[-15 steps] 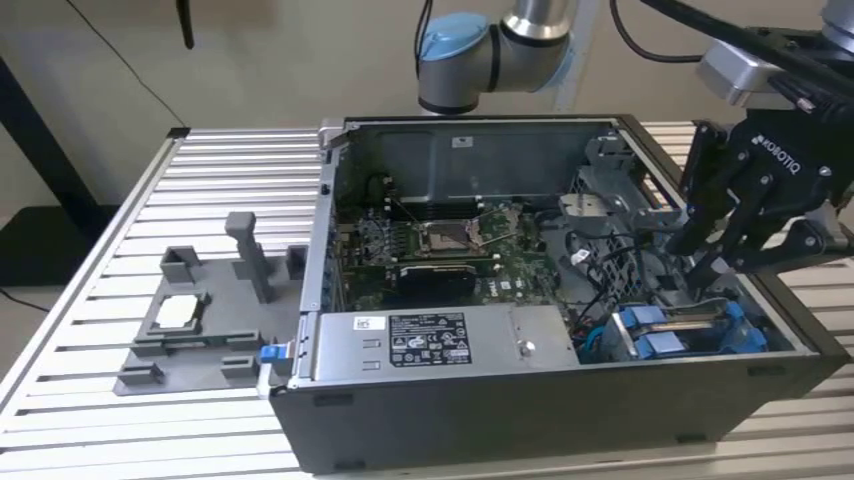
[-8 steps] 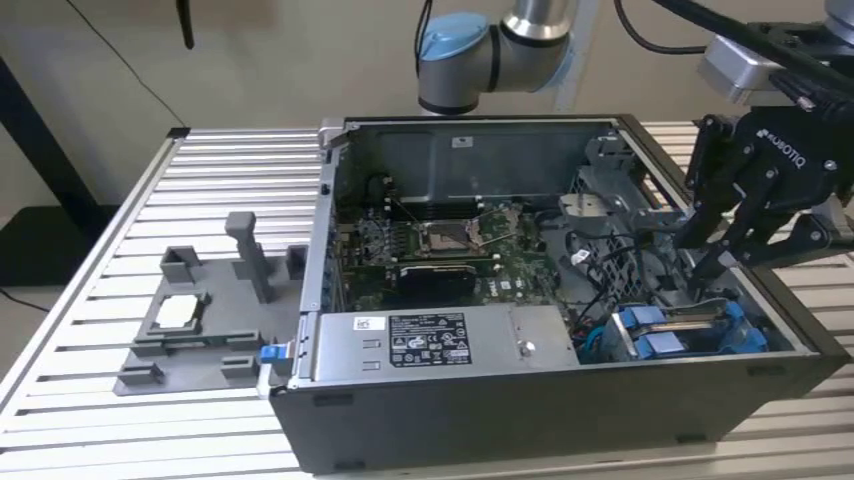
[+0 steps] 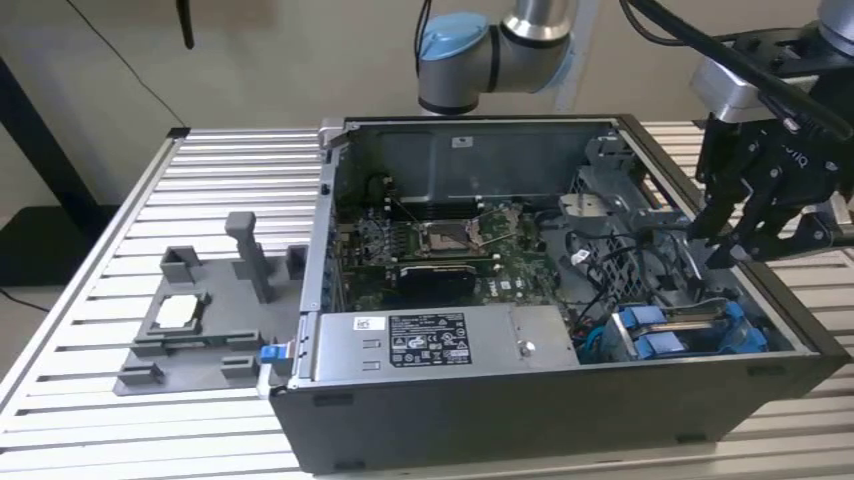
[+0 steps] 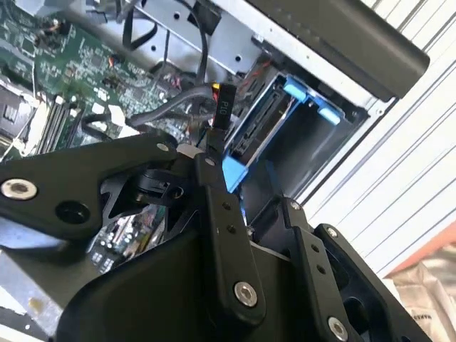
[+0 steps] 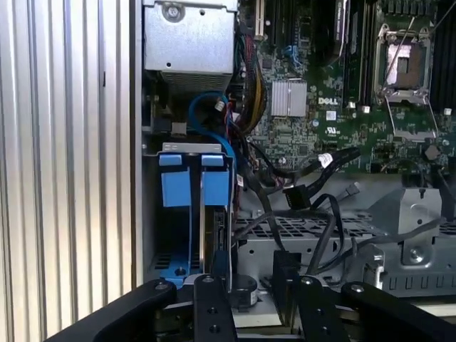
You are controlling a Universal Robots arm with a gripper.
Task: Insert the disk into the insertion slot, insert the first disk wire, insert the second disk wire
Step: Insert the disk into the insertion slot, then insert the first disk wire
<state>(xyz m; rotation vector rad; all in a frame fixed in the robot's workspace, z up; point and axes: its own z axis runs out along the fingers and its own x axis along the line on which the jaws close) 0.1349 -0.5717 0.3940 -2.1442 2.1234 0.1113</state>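
Your black 2-fingered gripper (image 3: 731, 243) hangs over the end of the open dark grey metal computer case (image 3: 534, 420) at the exterior view's right. Its fingers (image 5: 211, 306) stand apart with nothing between them.

The flat silver-grey disk (image 5: 212, 229), clipped in its bright blue plastic carrier frame, stands on edge inside the narrow dark grey metal insertion slot (image 5: 151, 214). In the exterior view you see the disk (image 3: 691, 322) in the case's near corner, at that view's right, below the gripper.

Loose black wires (image 5: 313, 165) lie across the perforated metal beside the slot. In the second wrist view, 1 black connector (image 4: 224, 107) shows just past a fingertip and near the disk's end. You cannot tell whether it touches either.

The grey labelled power-supply box (image 3: 427, 340) lies along the case's near side. The grey plastic fixture tray (image 3: 200, 345) rests on the slatted aluminium table (image 3: 214, 160) at the exterior view's left.
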